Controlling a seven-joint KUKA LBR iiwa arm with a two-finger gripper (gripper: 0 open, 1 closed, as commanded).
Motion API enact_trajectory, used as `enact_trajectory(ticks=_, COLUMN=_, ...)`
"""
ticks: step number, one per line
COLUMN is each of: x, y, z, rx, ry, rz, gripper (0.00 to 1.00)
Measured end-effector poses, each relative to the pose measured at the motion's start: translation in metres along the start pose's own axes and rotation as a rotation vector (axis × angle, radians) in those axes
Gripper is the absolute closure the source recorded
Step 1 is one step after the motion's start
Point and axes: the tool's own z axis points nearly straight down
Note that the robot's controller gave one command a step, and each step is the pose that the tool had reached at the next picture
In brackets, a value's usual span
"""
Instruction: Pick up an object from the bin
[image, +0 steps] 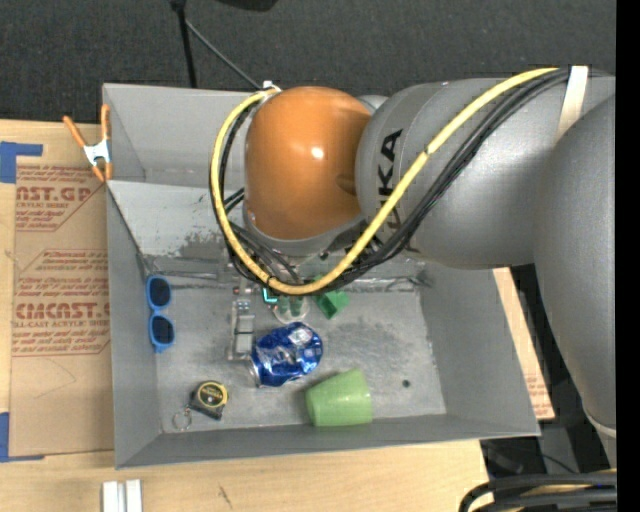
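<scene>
The big grey arm (480, 170) is hanging low over the bin (130, 250). Its gripper (243, 328) is sitting just beside a crushed blue can (287, 355) mid-floor, and I cannot tell whether it is open or closed. I'd say it is lining up a grasp, and next it is needing to close around one thing and lift.

Lying about:
- one green cup (338, 398)
- that one can
- one pair of blue sunglasses (158, 313)
- one small green block (332, 303)
- one black-and-yellow tape measure (208, 397)

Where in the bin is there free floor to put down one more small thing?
The widest bare floor lies right of the blue can and green cup, up to the right wall. A narrower strip runs between the blue sunglasses and the gripper. The middle is crowded.
</scene>
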Motion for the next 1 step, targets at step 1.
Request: enact_trajectory(ticks=1, x=0.0324, y=-0.0813, z=0.0831, rx=0.004, ry=0.004, rz=-0.004, gripper=0.0)
